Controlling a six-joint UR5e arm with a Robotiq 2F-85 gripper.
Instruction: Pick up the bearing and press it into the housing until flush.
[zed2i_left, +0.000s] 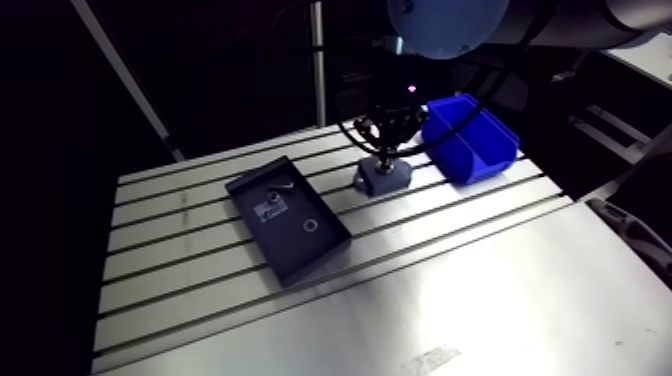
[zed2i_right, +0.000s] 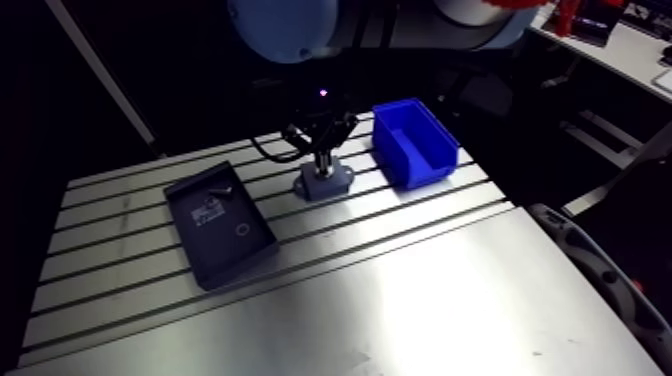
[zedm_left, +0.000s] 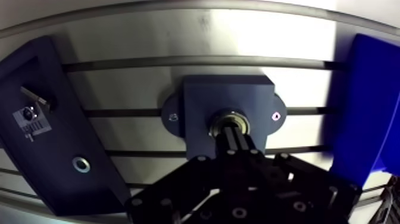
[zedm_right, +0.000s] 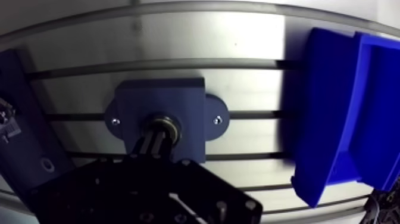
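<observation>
The arm view is showing a slotted aluminium table (zed2i_left: 450, 285) with the arm reaching down over a small grey flanged housing (zedm_left: 202, 101). Taking that housing as the centre of the dial, a dark shallow tray (zed2i_left: 290, 225) is lying at about eight o'clock and a blue bin (zed2i_left: 468, 140) is standing at about two o'clock. Both are apart from it.

In the wrist view the gripper (zedm_left: 231, 132) is pointing straight down at the housing with its two fingers drawn together into one narrow dark bar. Their tips are meeting the bearing (zedm_left: 221, 119), a bright metal ring lying flat in the housing's centre bore. The fingers are not clamping the ring; they seem to be resting on top of it. You cannot tell from here whether the ring is sitting flush with the housing's face.

Here is what you are risking:
- The closed tips are narrower than the ring. If they are bearing on one side only, the ring could tip and jam in the bore.
- Tips landing on the inner race or the centre hole could slip through and stop pushing.
- The two flange ears are showing small fasteners or holes, but it is unclear whether the housing is bolted down. If it is loose, a slanted push could slide it along the table towards the tray or the bin.
</observation>
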